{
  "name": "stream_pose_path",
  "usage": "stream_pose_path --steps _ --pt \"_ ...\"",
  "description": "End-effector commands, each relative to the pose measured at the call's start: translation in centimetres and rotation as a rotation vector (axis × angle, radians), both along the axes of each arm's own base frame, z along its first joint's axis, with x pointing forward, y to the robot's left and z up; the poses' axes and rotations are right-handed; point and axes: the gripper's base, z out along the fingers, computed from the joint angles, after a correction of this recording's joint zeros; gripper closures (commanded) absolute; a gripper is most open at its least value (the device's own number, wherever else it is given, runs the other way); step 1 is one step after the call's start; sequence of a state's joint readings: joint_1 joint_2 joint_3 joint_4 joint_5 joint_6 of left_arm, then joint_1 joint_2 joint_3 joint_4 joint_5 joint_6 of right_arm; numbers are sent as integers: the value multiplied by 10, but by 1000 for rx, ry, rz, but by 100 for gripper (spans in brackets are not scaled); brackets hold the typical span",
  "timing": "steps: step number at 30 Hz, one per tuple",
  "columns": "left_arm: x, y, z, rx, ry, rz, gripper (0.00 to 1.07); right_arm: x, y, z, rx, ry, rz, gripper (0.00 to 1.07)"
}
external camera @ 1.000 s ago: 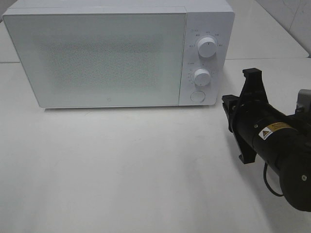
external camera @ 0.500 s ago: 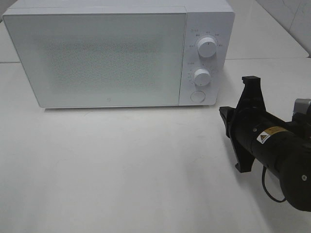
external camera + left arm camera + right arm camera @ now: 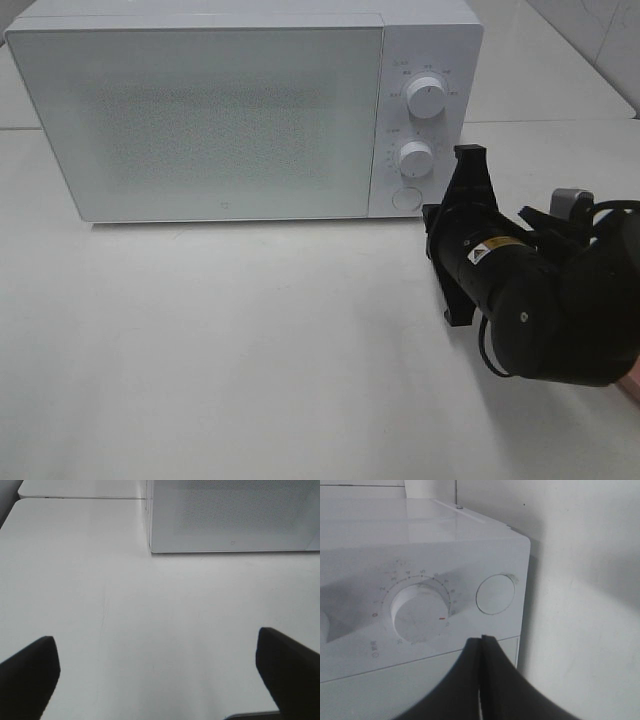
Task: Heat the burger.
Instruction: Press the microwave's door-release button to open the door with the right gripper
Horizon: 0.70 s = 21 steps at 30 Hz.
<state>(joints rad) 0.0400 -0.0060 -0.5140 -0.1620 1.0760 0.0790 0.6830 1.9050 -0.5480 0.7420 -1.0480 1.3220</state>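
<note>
My right end effector [image 3: 481,640] is pinched fully closed with nothing between its fingers. Its tip sits right in front of the microwave's [image 3: 220,120] control panel, close to the face but, as far as I can tell, not touching it. From that tip the round button [image 3: 495,594] at the foot of the panel lies just ahead and slightly toward the microwave's outer edge. The lower dial [image 3: 420,612] lies just above that button. I judge the coming move turns on that small offset: a short push forward meets one or the other. My left end effector [image 3: 155,640] is spread wide and empty over bare bench [image 3: 150,580], well out in front of the microwave's door [image 3: 200,120], so the right is far nearer the controls. The burger is nowhere in view; the door is shut, and I cannot tell whether it is inside
</note>
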Motion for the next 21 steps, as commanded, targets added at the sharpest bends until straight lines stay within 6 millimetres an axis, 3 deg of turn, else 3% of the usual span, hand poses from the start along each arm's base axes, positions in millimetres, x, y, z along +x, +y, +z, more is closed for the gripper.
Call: stream_pose_path --steps 1,21 --pt "-3 -1 0 -10 -29 2 7 8 3 -2 -26 0 -18 107" --pt "-3 -1 0 -10 -29 2 7 44 21 -27 -30 52 -57 107"
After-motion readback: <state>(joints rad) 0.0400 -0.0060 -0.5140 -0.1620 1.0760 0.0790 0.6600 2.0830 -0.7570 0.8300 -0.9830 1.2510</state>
